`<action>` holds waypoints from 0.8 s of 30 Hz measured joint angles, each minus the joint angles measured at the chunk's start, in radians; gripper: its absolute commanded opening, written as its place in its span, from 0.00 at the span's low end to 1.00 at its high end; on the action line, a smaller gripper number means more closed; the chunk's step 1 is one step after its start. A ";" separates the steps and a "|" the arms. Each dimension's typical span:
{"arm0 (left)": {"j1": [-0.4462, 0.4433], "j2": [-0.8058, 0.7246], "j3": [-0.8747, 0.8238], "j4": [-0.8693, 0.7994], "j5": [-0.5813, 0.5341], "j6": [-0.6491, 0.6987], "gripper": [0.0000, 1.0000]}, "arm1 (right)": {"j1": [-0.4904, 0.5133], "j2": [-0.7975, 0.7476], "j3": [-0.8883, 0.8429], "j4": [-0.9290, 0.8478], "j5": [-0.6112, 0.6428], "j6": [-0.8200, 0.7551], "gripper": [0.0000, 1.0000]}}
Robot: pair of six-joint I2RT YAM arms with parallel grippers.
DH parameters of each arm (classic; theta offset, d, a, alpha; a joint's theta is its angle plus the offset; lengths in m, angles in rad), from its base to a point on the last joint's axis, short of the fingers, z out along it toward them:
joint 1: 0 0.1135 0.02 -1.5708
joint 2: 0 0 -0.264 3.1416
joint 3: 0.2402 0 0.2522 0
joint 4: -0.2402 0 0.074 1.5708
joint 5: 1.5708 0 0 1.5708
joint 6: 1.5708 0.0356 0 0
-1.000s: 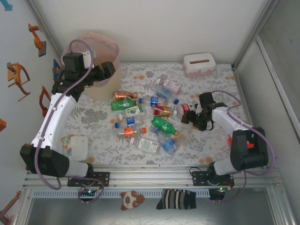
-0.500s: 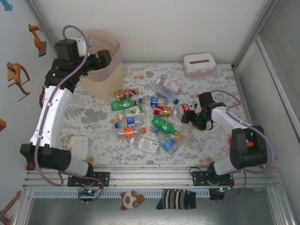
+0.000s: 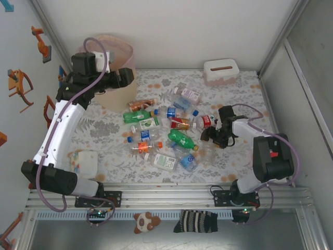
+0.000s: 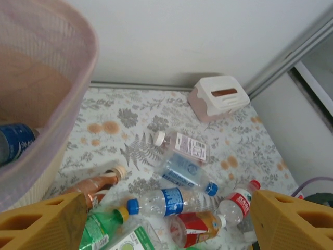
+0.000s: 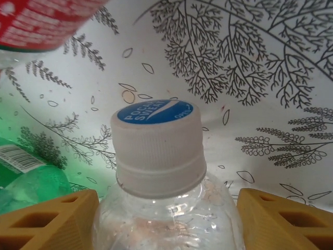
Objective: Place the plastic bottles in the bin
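At the bin [image 3: 112, 99] rim my left jaws hang spread wide, empty; one blue-labelled bottle [image 4: 15, 143] lies inside. My right jaws are part open around a clear white-capped bottle [image 5: 161, 151], near the other bottles [image 3: 179, 138] scattered on the desk [image 3: 239, 96].

The left arm [image 3: 58, 127] and right arm [image 3: 245, 128] have white links, black joint housings; a lilac cable [image 3: 94, 38] trails each; pincer fingers [image 4: 294, 221] mustard-yellow with triangular cut-outs.

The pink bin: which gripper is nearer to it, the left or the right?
Left. The left gripper hangs close beside the bin, at the height of its rim. The right gripper is far across the table, low among the bottles.
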 measured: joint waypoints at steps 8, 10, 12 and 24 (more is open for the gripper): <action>-0.024 -0.034 -0.074 0.026 0.016 -0.002 0.81 | 0.000 -0.005 -0.007 -0.001 -0.003 -0.026 0.62; -0.037 -0.045 -0.095 0.044 0.023 -0.004 0.81 | 0.002 -0.020 -0.009 -0.010 0.009 -0.026 0.61; -0.051 -0.053 -0.120 0.066 0.030 -0.007 0.81 | 0.003 -0.048 -0.011 -0.018 0.025 -0.026 0.61; -0.177 -0.056 -0.247 0.284 0.197 -0.010 0.81 | 0.005 -0.383 0.054 -0.036 0.056 -0.040 0.60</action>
